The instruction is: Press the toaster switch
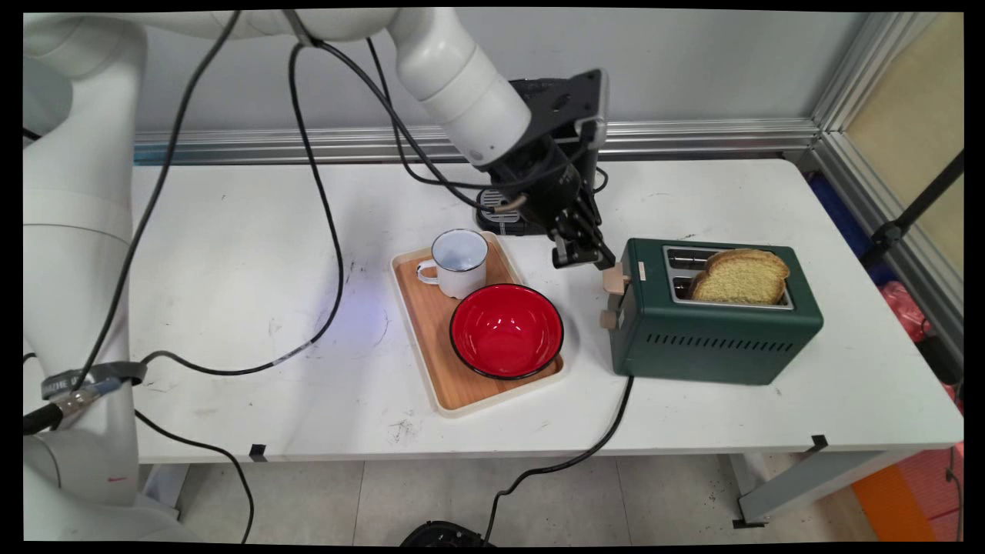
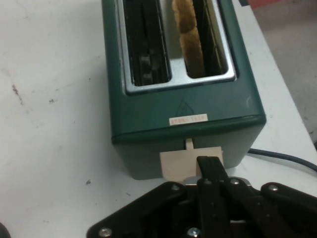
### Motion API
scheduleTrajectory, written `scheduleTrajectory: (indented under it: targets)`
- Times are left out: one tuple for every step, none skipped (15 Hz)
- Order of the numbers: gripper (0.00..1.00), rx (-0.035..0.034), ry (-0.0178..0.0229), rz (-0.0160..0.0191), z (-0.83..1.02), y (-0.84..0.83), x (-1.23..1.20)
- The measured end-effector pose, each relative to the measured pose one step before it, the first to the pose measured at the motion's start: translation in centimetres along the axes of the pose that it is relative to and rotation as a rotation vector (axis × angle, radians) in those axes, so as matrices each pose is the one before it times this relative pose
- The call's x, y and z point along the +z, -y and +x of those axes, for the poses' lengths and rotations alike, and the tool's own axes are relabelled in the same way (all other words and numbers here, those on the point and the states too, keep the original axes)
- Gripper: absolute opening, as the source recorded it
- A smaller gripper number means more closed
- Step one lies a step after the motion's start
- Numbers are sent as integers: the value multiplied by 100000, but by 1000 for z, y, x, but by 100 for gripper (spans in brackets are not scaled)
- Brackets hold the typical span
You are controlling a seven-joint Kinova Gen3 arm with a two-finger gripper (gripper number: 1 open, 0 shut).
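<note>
A white table [image 1: 692, 200] fills most of the main view, scuffed with dark marks towards its near edge. Behind it, at 12 o'clock, runs a pale grey wall [image 1: 692, 61] with an aluminium rail along its foot; at 2 o'clock a metal frame turns the corner. Pale floor tiles [image 1: 346, 500] show below the near edge.

The white arm [image 1: 462, 77] reaches in from 10 o'clock, black cables [image 1: 323, 215] hanging from it. At 4 o'clock from the table's middle stands a green toaster [image 1: 712, 323] with a slice of bread [image 1: 742, 275] upright in its nearer slot; the far slot looks bare. Its cord [image 1: 585, 454] drops over the near edge. At 6 o'clock from the middle lies a wooden tray [image 1: 431, 338] bearing a red bowl [image 1: 506, 331] and, touching it at 11 o'clock, a white mug [image 1: 459, 263].

The gripper [image 1: 589, 254] hovers just at the toaster's left end, over the beige lever [image 1: 614, 278]. In the hand view the fingers [image 2: 210, 171] look pressed together, their tip on or just above the lever; contact cannot be told for sure.

A black object [image 1: 500, 219] behind the tray is mostly hidden by the wrist and cannot be identified. The table's left part is covered by the arm, and the cord's far end is cut off.
</note>
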State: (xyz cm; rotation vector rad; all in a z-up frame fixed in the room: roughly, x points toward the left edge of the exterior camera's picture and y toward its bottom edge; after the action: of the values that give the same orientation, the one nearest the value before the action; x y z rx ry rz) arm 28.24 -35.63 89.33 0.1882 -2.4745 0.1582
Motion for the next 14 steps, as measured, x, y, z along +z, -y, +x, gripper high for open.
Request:
scheduleTrajectory:
  targets:
    - [0, 250, 386, 57, 56, 67, 304]
    - [0, 203, 345, 36, 60, 67, 298]
    - [0, 236, 438, 49, 81, 91, 403]
    - [0, 130, 377, 41, 60, 73, 325]
    - [0, 42, 228, 13, 37, 46, 209]
    - [0, 26, 384, 36, 87, 80, 401]
    - [0, -21, 253, -12, 48, 43, 247]
    - [0, -59, 286, -8, 59, 56, 318]
    - [0, -26, 321, -17, 37, 40, 273]
    - [0, -28, 170, -10, 26, 26, 165]
    - [0, -13, 332, 30, 21, 50, 247]
    - [0, -20, 416, 16, 14, 54, 273]
    - [0, -106, 465, -7, -6, 55, 265]
    - [0, -105, 427, -27, -27, 39, 227]
